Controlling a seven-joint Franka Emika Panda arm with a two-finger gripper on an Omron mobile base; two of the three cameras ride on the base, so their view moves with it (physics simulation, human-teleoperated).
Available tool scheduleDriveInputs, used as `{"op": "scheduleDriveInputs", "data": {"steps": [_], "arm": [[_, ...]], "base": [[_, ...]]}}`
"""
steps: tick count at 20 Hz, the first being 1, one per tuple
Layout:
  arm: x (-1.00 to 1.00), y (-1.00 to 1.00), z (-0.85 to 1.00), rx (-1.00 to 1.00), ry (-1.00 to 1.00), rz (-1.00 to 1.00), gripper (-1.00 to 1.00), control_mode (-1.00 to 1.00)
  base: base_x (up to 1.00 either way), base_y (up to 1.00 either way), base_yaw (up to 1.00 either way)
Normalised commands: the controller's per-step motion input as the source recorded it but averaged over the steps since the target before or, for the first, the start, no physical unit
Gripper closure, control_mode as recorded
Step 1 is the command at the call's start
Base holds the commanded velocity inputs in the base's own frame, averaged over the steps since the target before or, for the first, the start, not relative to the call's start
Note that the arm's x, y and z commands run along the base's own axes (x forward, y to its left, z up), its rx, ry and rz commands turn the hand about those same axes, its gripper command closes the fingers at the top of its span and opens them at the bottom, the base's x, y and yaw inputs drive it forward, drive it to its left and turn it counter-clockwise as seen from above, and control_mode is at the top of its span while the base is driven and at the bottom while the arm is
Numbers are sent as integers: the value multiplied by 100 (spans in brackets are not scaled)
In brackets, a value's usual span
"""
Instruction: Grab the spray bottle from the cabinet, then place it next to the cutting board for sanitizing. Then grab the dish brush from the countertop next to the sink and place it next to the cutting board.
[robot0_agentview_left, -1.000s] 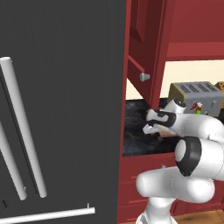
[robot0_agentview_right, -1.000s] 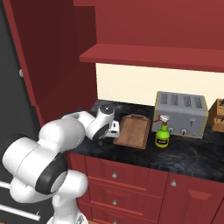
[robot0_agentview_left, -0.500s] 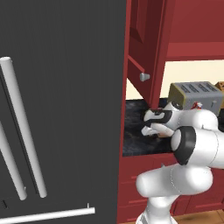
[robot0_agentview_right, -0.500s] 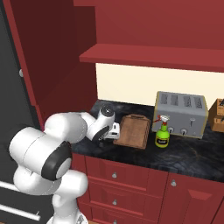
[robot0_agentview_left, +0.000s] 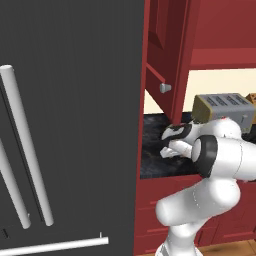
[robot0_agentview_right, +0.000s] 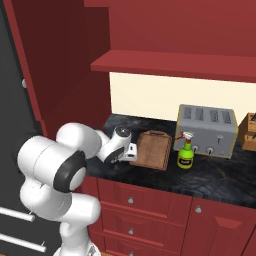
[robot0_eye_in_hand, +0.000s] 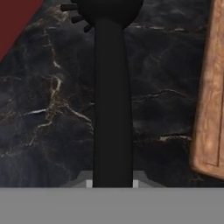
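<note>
**Brush held low beside the board, bottle already placed**

Dark fridge front (robot0_agentview_left: 70, 120) — fills the left of the left base view, long pale handles on it. Marks the counter's left end.

Cabinet (robot0_agentview_right: 165, 30) — dark red, overhead; its underside shelf edge runs above the work zone. No bottle seen in it from here.

Countertop (robot0_agentview_right: 220, 175) — glossy black, faint marbling. Everything below sits on it.

Toaster (robot0_agentview_right: 206, 130) — grey, against the back wall, right of the board.

Cutting board (robot0_agentview_right: 152, 149) — brown, flat on the counter, handle end toward the wall. In the hand view its grained edge (robot0_eye_in_hand: 210, 100) lies just to one side of the brush.

Spray bottle (robot0_agentview_right: 185, 155) — green, white trigger head, upright, just right of the board and in front of the toaster. Judged: first half of the task is done; it stands close for the sanitizing.

Gripper (robot0_agentview_right: 131, 152) — low over the counter at the board's left edge, wrist bent down. Fingers closed narrow on the dish brush (robot0_eye_in_hand: 112, 96), whose black handle runs straight out from between the tips (robot0_eye_in_hand: 140, 180) to a bristled head at the far end.

Judged: brush held parallel to the board's side, over bare counter, so it can be set down alongside it. Whether it touches the stone yet, cannot tell.
</note>
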Motion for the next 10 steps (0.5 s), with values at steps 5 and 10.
{"op": "scheduleDriveInputs", "data": {"steps": [5,10], "arm": [[42,2,-22,0,-1,0,100,-100],[36,0,-16,0,-3,0,100,-100]], "base": [[0,0,0],[0,0,0]]}}
